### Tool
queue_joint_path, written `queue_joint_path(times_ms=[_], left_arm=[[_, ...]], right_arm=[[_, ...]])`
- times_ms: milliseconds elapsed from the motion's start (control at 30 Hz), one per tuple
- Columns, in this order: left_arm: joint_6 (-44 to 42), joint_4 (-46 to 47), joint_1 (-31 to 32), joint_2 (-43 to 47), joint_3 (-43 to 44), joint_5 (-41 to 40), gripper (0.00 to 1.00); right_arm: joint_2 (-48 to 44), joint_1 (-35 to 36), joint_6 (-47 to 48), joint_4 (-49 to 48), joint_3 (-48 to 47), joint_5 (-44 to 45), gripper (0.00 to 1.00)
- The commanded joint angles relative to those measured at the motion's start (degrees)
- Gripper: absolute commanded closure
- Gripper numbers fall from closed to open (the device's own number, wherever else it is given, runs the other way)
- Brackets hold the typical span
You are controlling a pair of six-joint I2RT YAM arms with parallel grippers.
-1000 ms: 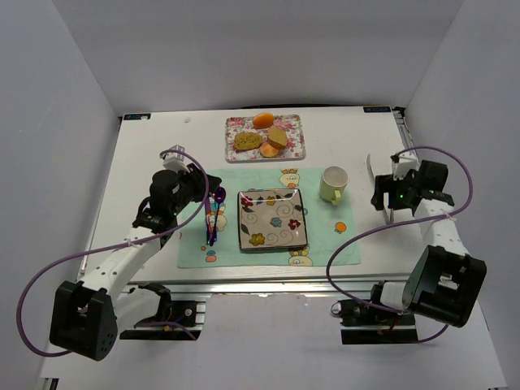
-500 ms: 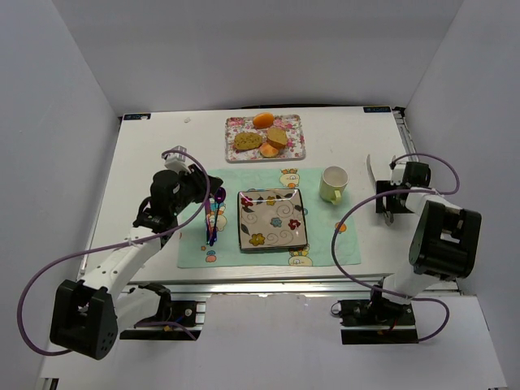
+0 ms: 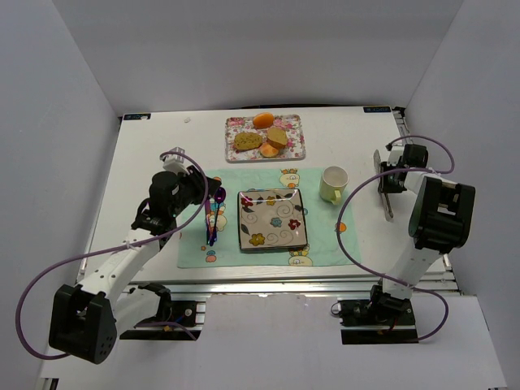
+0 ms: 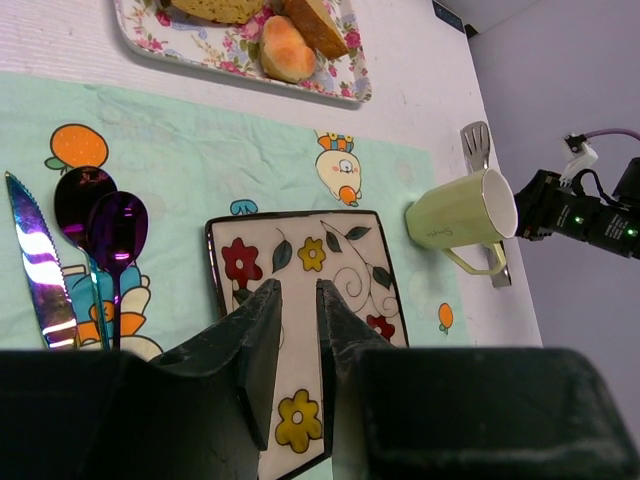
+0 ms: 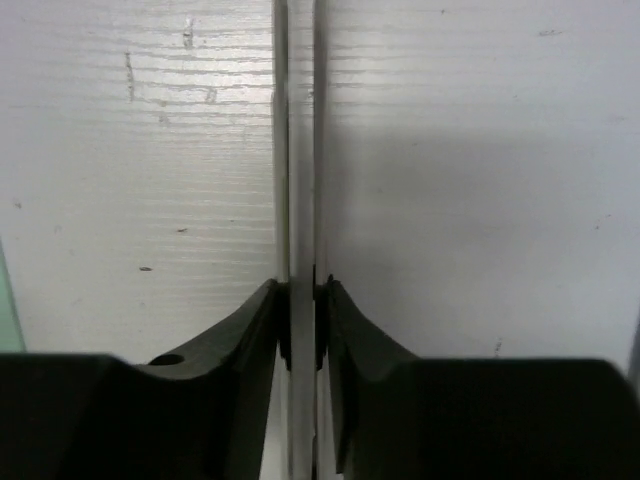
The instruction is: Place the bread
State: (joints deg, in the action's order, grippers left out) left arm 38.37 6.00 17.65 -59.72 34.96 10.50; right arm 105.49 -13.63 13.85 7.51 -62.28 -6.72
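Observation:
The bread (image 3: 278, 136), a golden slice with a brown crust, lies on the flowered tray (image 3: 296, 151) at the back; it also shows at the top of the left wrist view (image 4: 318, 24). My left gripper (image 3: 201, 185) hovers by the left side of the flowered square plate (image 3: 272, 219), its jaws (image 4: 298, 290) a narrow gap apart with nothing between them. On the right, my right gripper (image 3: 391, 180) is shut on a pair of metal tongs (image 3: 388, 207) lying on the white table. The tongs run straight between the fingers (image 5: 300, 285).
A pale green cup (image 3: 333, 184) stands on the mint placemat (image 3: 325, 244), right of the plate. A knife and purple spoons (image 3: 211, 215) lie left of the plate. On the tray an orange (image 3: 262, 120), an olive-brown piece (image 3: 248, 140) and a peach piece (image 3: 269, 149) surround the bread.
The right arm came down to the table, and its gripper went from wide open to shut on the tongs. The left arm barely moved.

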Motion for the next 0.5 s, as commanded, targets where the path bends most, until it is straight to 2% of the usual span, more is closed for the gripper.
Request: queue_joint_path(times_ms=[0, 67, 167, 300, 467], left_arm=[[-0.49, -0.9, 0.1, 1.63, 1.07, -0.92, 0.69], [-0.58, -1.25, 0.1, 1.63, 1.25, -1.01, 0.69], [-0.75, -1.25, 0.1, 1.37, 1.51, -0.75, 0.69], [-1.1, -0.99, 0.1, 0.4, 2.04, -0.05, 0.69], [-1.28, -0.29, 0.1, -0.04, 2.48, -0.04, 0.69]], right_arm=[[-0.81, 0.18, 1.18, 2.51, -1.97, -3.55, 0.74], [-4.04, 0.27, 3.1, 3.04, -2.49, -4.78, 0.81], [-8.7, 1.23, 7.15, 6.88, -6.07, -11.1, 0.79], [-11.01, 4.92, 11.2, 12.6, -14.96, -19.36, 0.58], [-8.3, 13.16, 9.71, 17.45, -25.59, -21.32, 0.5]])
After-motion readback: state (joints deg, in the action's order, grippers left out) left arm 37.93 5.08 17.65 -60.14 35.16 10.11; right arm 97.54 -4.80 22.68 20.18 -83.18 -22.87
